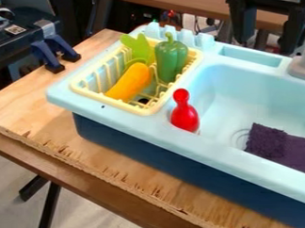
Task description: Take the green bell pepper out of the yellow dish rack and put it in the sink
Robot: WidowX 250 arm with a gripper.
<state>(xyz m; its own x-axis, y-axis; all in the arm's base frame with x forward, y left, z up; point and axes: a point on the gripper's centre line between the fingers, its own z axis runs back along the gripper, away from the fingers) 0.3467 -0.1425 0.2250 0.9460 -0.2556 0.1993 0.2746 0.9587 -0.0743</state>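
Camera view puts my gripper point(267, 47) far right, jaws spread and empty. A red pin-shaped toy point(185, 116) is at the left of the sink basin point(244, 86), left of the purple cloth point(282, 146). I judge this pre-grasp; next calls for alignment, then lowering.
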